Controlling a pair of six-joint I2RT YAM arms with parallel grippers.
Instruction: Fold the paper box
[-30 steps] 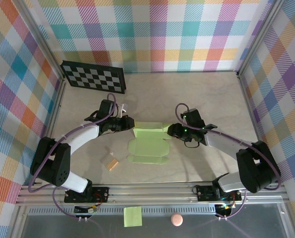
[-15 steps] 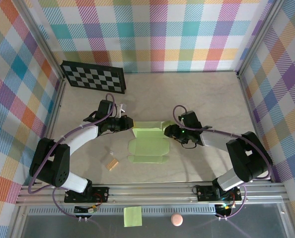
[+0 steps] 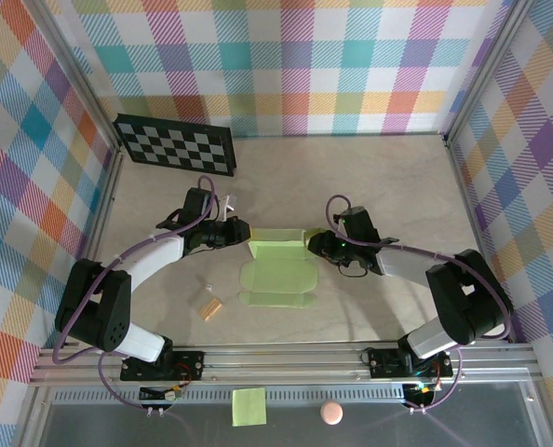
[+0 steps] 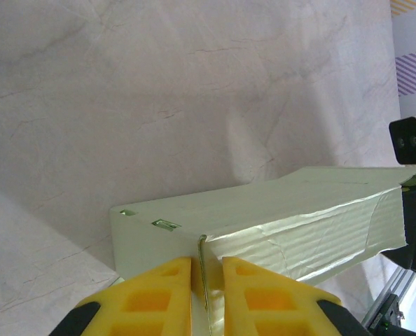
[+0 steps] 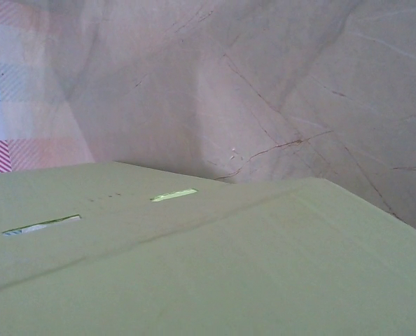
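Box (image 3: pixel 278 268): pale green die-cut card at mid-table, between the two arms. Near panels lie flat. The far panel is raised in a fold along its crease.

Table (image 3: pixel 397 186): beige top, plaid walls on three sides.

Left gripper (image 3: pixel 243 233): at the far-left corner of the box. In the left wrist view its yellow fingers (image 4: pixel 166 287) are pinched tight on a thin upright edge of card, and the raised panel runs off to the right. State: grasping the box.

Right gripper (image 3: pixel 312 244): at the far-right end of the same panel, touching it or just beside it. The right wrist view has slotted card close under the lens. Gripping or released: cannot tell.

Step in hand, as judged: standing the far wall up on its crease, one arm at each end.

Hazards, as judged:
- Tear or bow, if the arms draw apart or crowd together along the thin panel.
- Crooked crease, if one end rises ahead of the other and twists the card off its scored line.
- Slip, because the left pinch sits on a narrow edge; a sideways pull could free it and drop the panel flat.
- Sliding, because nothing pins the near panels; a push from the right could shove the whole sheet.

Sundries, all well apart from the work: chessboard (image 3: pixel 174 144), tan block (image 3: pixel 210 306), sticky note (image 3: pixel 249 407), pink ball (image 3: pixel 330 413).
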